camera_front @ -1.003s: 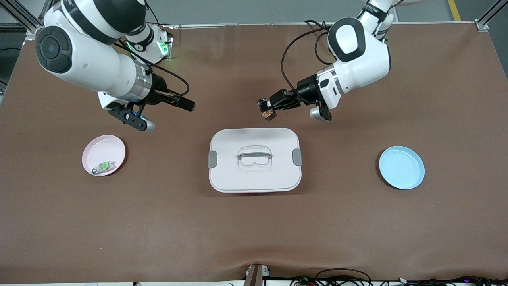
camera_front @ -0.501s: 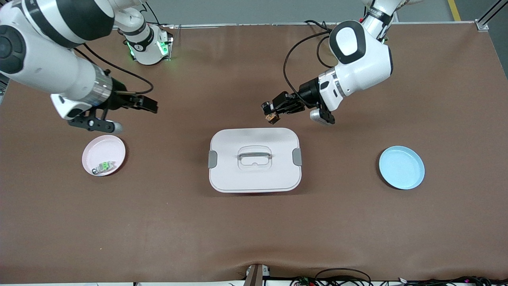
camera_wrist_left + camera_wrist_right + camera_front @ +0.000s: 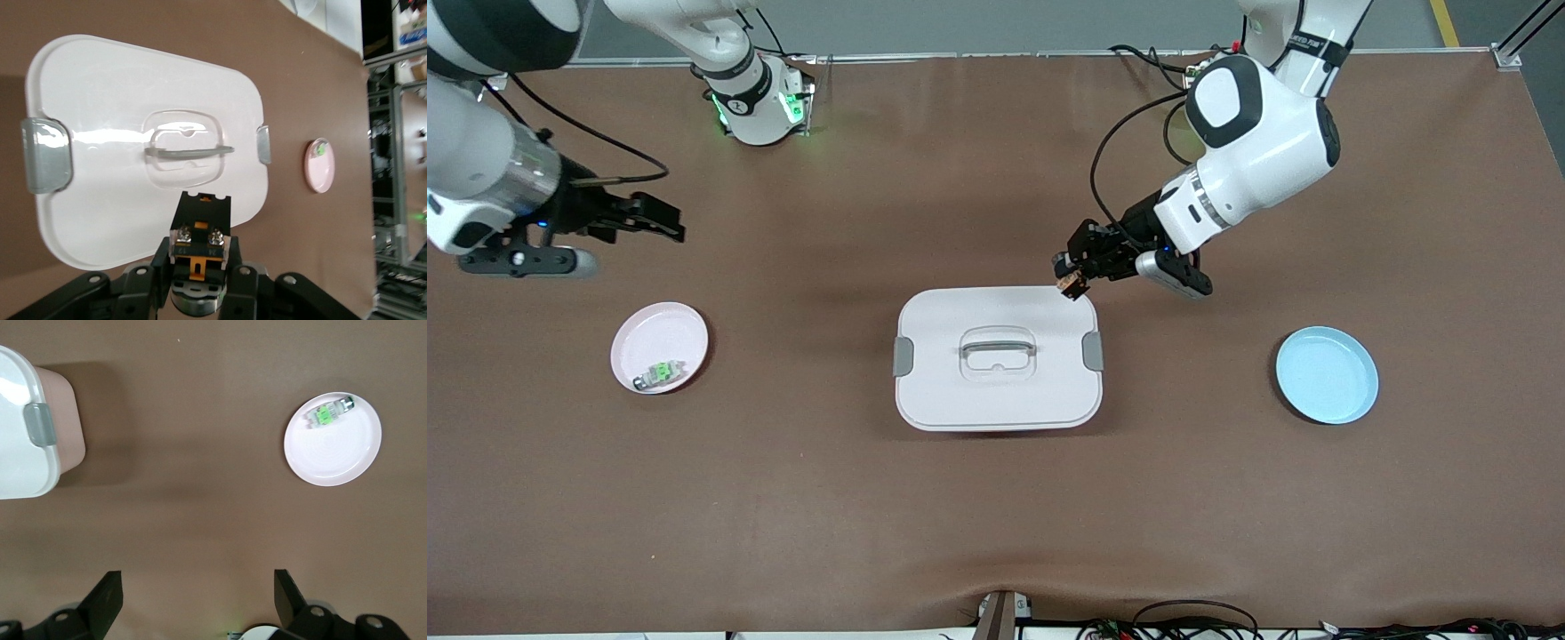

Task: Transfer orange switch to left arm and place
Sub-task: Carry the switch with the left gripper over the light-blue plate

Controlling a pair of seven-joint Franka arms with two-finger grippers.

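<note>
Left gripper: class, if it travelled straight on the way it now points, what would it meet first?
Probably the large white plastic box: the left gripper, holding the small orange-faced switch, points at its lid; height is unclear.

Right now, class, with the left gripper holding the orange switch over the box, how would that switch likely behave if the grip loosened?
The orange switch, pinched in the left gripper, looks small, blocky and rigid, so it is probably light and would not flex. Its flat faces suggest it would bounce or tumble rather than roll. Dropped, it would likely hit the smooth box lid and might skid.
</note>
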